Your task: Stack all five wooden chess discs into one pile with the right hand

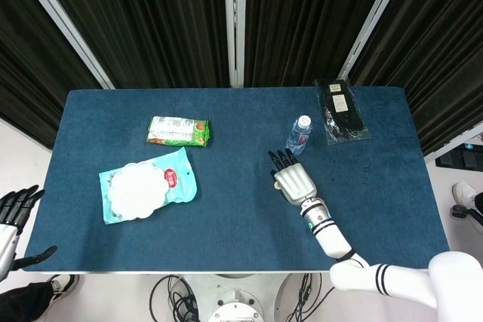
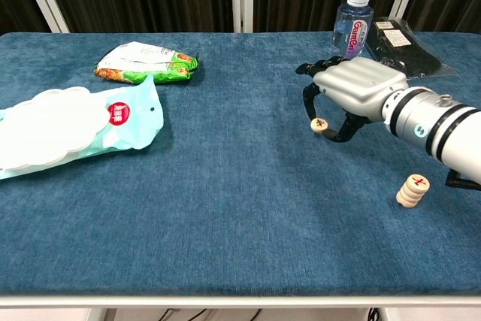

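In the chest view my right hand [image 2: 353, 94] pinches a single wooden disc [image 2: 320, 125] with a black mark between thumb and a finger, right at or just above the blue cloth. A short pile of several wooden discs [image 2: 412, 190] stands nearer the front right, below my forearm and apart from the hand. From the head view the right hand [image 1: 293, 180] lies palm down right of the table's middle and covers the disc; the pile is hidden there. My left hand [image 1: 13, 216] hangs off the table's front left corner, fingers apart and holding nothing.
A water bottle [image 2: 351, 14] stands just behind the right hand, with a black packet [image 2: 402, 46] to its right. A green snack pack [image 2: 146, 62] and a teal pouch with a white pad [image 2: 75, 122] lie on the left half of the blue table [image 2: 225, 208].
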Controlling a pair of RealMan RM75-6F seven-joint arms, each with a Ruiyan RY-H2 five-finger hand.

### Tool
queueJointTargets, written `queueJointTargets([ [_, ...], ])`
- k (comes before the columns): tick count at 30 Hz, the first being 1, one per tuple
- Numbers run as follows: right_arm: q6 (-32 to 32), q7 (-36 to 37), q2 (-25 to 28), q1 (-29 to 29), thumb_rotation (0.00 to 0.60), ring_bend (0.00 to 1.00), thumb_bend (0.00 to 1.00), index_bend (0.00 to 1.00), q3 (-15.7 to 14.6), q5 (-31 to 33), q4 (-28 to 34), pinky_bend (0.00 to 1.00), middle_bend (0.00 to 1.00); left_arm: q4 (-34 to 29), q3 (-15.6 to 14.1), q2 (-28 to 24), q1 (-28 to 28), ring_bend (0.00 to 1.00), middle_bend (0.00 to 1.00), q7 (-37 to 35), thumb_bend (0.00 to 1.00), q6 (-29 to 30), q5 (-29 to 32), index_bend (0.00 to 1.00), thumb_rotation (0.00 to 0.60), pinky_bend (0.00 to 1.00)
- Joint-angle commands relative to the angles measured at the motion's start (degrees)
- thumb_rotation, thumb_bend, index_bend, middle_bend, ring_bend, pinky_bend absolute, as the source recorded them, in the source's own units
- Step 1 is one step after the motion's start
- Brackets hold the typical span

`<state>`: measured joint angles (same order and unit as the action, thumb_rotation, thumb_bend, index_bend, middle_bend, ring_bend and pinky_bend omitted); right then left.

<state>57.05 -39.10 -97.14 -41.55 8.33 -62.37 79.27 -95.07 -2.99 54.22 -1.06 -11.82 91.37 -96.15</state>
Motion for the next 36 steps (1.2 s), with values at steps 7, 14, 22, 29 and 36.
queueJointTargets([
  [7, 6.8, 2.5, 13.3, 5.5, 0.6, 0.0, 0.29, 0.54, -5.9, -9.5, 15.2, 0.0, 0.02, -0.6, -0.2, 0.1, -0.1, 0.0, 0.01, 1.2, 0.0, -0.3, -0.5, 0.07, 0.6, 0.0],
  [14, 9.5, 6.6, 19.4, 10.2, 0.6, 0.0, 0.29, 0.54, -11.8, -15.3, 19.1, 0.0, 0.02, -1.2, -0.3, 0.2, -0.1, 0.0, 0.01, 2.3, 0.0, -0.4, -0.8, 0.07, 0.6, 0.0],
  [22, 9.8, 9.0, 20.8, 12.7, 0.6, 0.0, 0.29, 0.54, -14.1, -18.4, 18.9, 0.0, 0.03, -1.3, -0.4, 0.3, -0.2, 0.0, 0.01, 2.7, 0.0, -0.5, -0.9, 0.07, 0.6, 0.0],
  [29, 8.3, 7.8, 21.8, 13.5, 0.6, 0.0, 0.29, 0.55, -14.5, -18.3, 19.7, 0.0, 0.03, -1.2, -0.4, 0.3, -0.2, 0.0, 0.01, 2.4, 0.0, -0.6, -0.7, 0.07, 0.6, 0.0],
  [36, 8.2, 7.8, 22.3, 14.6, 0.6, 0.0, 0.29, 0.55, -14.8, -19.1, 20.1, 0.0, 0.03, -1.0, -0.3, 0.3, -0.3, 0.0, 0.01, 2.1, 0.0, -0.8, -0.6, 0.07, 0.6, 0.0],
])
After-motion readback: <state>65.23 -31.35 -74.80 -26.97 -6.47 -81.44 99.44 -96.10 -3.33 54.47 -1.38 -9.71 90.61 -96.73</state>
